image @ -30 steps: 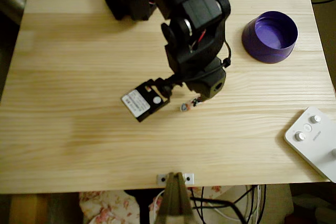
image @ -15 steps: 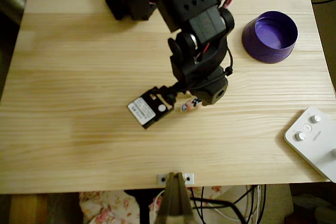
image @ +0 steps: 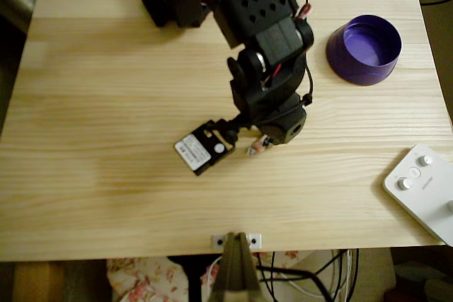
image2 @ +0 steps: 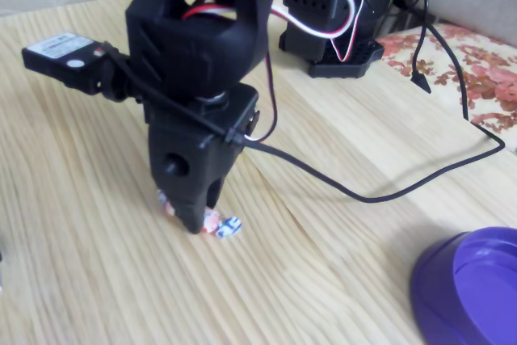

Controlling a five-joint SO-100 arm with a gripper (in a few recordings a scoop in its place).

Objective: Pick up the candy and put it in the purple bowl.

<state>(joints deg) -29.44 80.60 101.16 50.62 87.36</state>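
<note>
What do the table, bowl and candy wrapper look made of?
Table: pale, matte wood, going by its long grain lines and plank seams. Bowl: likely smooth moulded plastic, uniformly purple with a soft sheen. Candy wrapper: probably thin crinkled film or foil, twisted at its whitish end; too small to be sure.

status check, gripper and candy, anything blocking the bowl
Gripper down at the table, fingers around the candy. Candy on the wood, not lifted. Purple bowl empty, path open.

candy [image: 256, 148] on tabletop [image: 99, 90] mid-board, directly under pincer [image2: 194, 220]; purple bowl [image: 364, 49] well apart, upper right in overhead view; white box [image: 425, 190] at right edge, below bowl
</note>
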